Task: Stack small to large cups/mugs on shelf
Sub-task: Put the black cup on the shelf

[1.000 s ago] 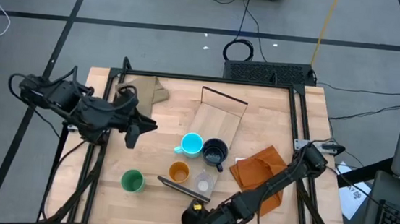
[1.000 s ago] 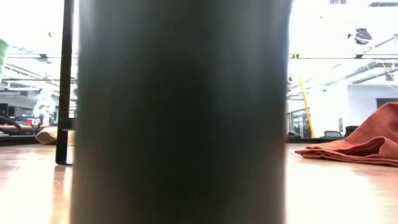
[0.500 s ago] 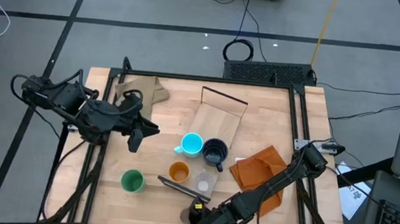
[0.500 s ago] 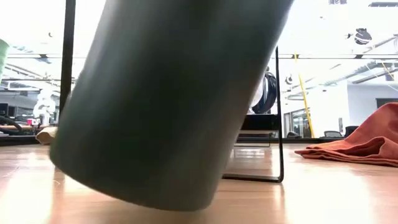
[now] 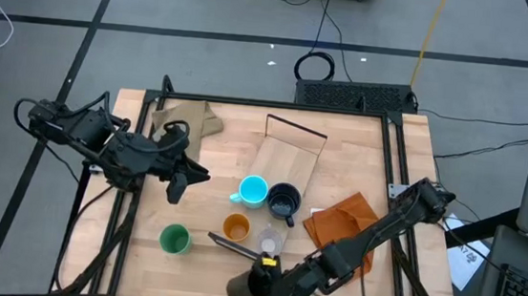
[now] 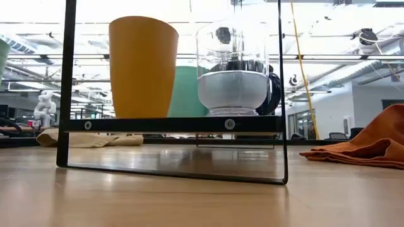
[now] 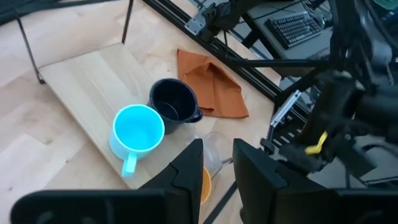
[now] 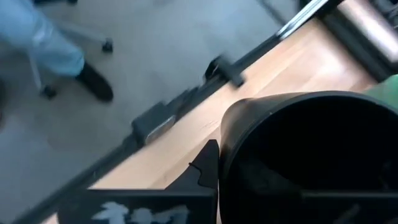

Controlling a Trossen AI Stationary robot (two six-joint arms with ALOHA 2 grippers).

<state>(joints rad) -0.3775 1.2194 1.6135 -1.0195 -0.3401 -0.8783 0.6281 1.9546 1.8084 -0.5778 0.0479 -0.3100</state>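
Observation:
The black cup [image 5: 238, 285] hangs above the table's near edge with my right gripper [image 5: 257, 278] shut on it; its dark mouth [image 8: 305, 155] fills the right wrist view. The shelf [image 5: 287, 160] runs from the far middle toward the near edge on thin dark end frames [image 6: 173, 125]. The light-blue mug [image 5: 253, 191], navy mug [image 5: 283, 202], orange cup [image 5: 236, 227] and clear cup [image 5: 271, 237] stand on it. The green cup [image 5: 174, 240] stands on the table to its left. My left gripper [image 5: 177, 174] hovers left of the shelf, slightly open and holding nothing. My right gripper holds the black cup at its rim [image 8: 227, 134], on the side nearest the wrist. One dark finger [image 8: 204, 169] shows outside the wall; the cup hides the other. The cup is lifted clear of the table and tilted, its base toward the table's left.
A tan cloth [image 5: 185, 120] lies at the far left and an orange cloth [image 5: 341, 227] at the right of the shelf. Dark rails [image 5: 397, 160] frame the table. A person's leg and shoe [image 8: 93, 81] show on the floor beyond the near edge.
My right gripper has shut on the black cup, tipped it and lifted it off the table near the front edge, its base swinging toward the table's left. The cup stood upright on the table before; now it is clear of it. My left gripper has edged toward the shelf.

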